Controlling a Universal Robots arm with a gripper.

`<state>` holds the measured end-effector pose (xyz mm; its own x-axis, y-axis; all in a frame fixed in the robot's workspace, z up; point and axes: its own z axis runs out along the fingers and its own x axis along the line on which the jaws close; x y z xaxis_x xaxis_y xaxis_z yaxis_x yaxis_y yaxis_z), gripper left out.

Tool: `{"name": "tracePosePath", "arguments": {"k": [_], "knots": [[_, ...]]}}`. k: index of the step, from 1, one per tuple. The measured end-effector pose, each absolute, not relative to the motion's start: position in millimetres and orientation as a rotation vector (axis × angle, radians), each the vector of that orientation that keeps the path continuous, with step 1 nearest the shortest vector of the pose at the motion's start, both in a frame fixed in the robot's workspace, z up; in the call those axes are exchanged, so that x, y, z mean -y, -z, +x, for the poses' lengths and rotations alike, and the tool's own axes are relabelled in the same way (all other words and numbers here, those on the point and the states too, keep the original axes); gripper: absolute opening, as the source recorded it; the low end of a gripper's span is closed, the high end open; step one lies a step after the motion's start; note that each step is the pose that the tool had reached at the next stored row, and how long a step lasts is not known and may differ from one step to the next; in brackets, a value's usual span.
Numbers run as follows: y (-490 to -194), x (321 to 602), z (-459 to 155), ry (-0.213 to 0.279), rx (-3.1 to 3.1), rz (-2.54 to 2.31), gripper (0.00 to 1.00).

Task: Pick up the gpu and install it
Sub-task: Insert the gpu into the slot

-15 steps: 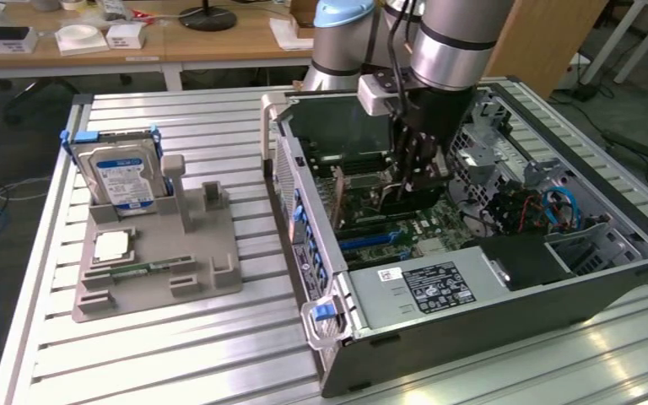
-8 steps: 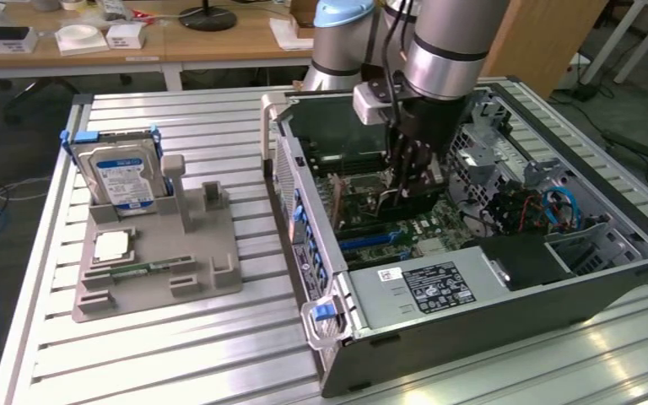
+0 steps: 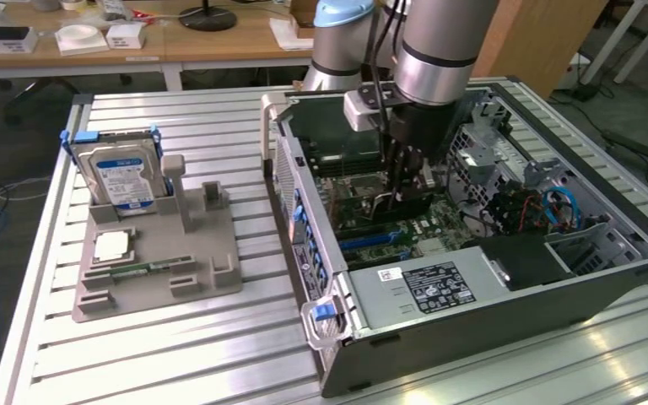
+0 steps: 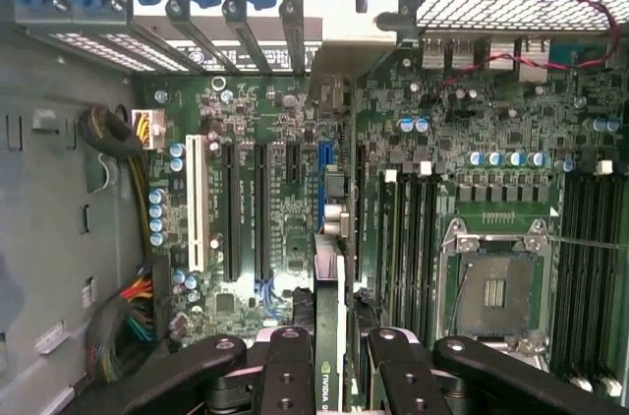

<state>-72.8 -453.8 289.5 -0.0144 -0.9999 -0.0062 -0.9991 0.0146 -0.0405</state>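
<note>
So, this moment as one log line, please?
gripper: shut on gpu | gpu: edge-on over motherboard slots | place: inside computer case

gpu (image 4: 329,336) — one end cut off, faces unseen

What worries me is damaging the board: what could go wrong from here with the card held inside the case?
1. The end effector grips the graphics card edge-on over the board; if it is off line with the blue slot, pressing down might stress both.
2. The memory slots lie close beside the card, so a sideways drift could knock them.
</note>
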Motion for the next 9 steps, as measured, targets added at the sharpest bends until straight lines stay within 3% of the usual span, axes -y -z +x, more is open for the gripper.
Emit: {"name": "tracePosePath", "arguments": {"k": [9], "knots": [[-283.0,454.8,-77.8,0.041,-2.215,-2.183,0.26]]}}
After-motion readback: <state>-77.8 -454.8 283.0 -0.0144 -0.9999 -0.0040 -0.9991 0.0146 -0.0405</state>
